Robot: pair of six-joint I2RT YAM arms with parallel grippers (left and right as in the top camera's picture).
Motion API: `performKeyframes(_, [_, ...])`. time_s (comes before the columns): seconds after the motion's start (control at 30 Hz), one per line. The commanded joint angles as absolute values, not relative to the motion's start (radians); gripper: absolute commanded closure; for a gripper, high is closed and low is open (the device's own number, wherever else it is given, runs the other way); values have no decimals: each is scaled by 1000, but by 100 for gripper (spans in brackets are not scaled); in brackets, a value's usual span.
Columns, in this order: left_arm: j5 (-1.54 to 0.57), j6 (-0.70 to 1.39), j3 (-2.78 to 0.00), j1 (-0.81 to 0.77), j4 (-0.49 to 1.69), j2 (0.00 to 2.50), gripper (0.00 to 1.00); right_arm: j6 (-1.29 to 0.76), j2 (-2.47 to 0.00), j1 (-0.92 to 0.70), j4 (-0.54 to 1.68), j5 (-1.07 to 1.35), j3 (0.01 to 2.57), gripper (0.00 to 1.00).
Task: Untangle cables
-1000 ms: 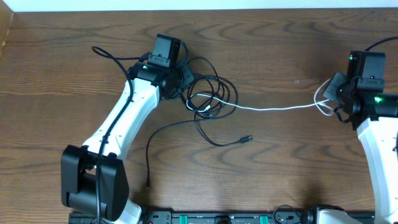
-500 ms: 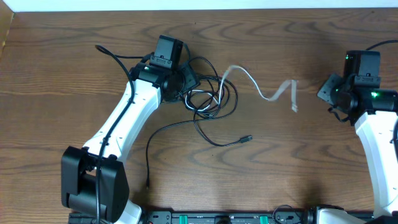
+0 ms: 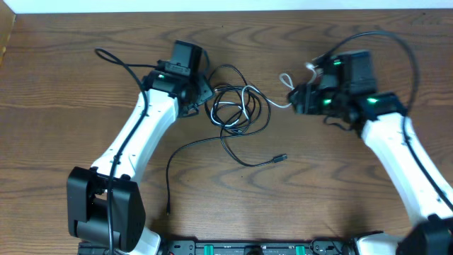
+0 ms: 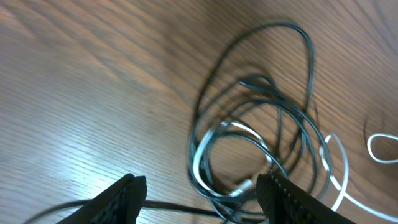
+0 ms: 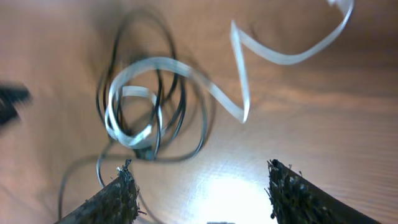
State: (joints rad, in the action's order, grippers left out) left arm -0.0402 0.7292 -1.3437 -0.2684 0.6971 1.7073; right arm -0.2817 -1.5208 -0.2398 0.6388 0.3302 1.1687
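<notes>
Here, your left gripper and right gripper hang spread and empty, flanking the cables tangled on the table; pinch two strands together, and pulling may cinch the loop of the white cord.

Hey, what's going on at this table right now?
A robot is untangling cables on the wooden table. The left gripper and the right gripper both hang open near the pile, holding nothing. The white cable lies looped among the coiled black cables in the middle, so nothing is separated yet.
</notes>
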Motion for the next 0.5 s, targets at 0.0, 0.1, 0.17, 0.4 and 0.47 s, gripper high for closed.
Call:
performKeyframes(0.0, [-7,733,-1340,-232,712,1718,36,-192,-1587,-298,647,374,1169,33])
performKeyframes(0.1, [-6,733,-1340,-210,730,1718,36,-101,-1643,-355,635,403,1169,32])
performKeyframes(0.17, [-6,733,-1340,-203,738,1718,36,-45,-1678,-391,615,402,1169,31])
performKeyframes(0.4, [-7,734,-1340,-201,746,1718,21,-25,-1829,-493,451,274,1169,36])
performKeyframes(0.47, [-7,733,-1340,-201,755,1718,16,-25,-1865,-511,398,264,1169,41])
